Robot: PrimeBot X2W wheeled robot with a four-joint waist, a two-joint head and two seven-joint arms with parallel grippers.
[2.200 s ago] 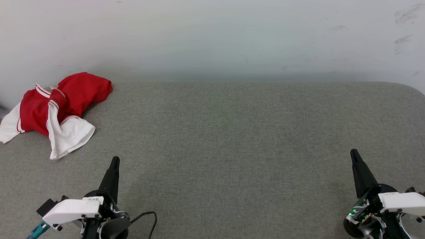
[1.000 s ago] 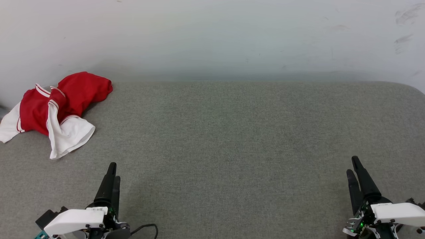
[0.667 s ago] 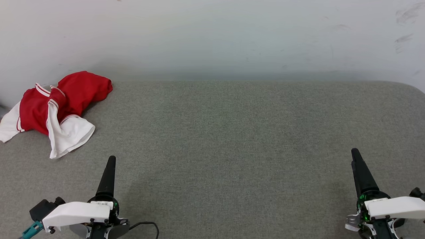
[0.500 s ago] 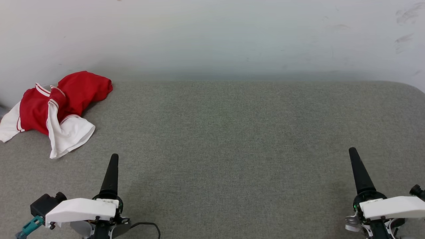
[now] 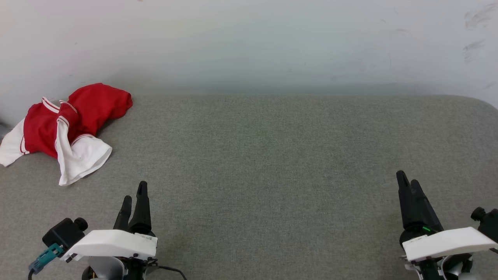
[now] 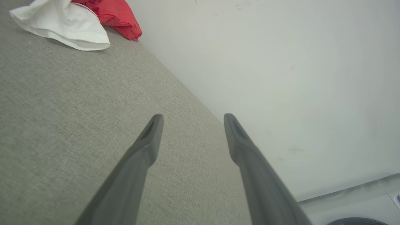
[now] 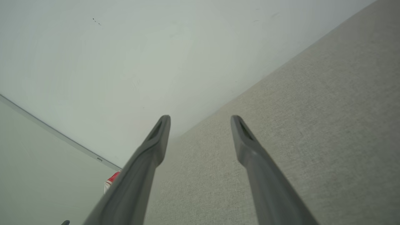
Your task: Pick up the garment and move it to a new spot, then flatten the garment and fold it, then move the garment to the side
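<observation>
My left end effector (image 5: 134, 191) and right end effector (image 5: 407, 177) gape wide, empty. The garment (image 5: 78, 124) looks soft, limp; I'd pinch its red bunch.

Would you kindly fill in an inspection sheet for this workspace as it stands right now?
Surface: grey fabric surface, flat, no stains seen.
Job's things: garment, red with white sleeves, crumpled in a heap at the far left, close to the wall; not flattened or folded.
Clutter: nothing seen.
Grippers: left tool open and holding nothing, at the near left, apart from the garment; right tool open and holding nothing, at the near right.
Cables: teal plug at the left wrist; thin dark cable by the bottom edge, off the work area.
Surroundings: pale wall behind the surface, with scuff marks at the upper right.
</observation>
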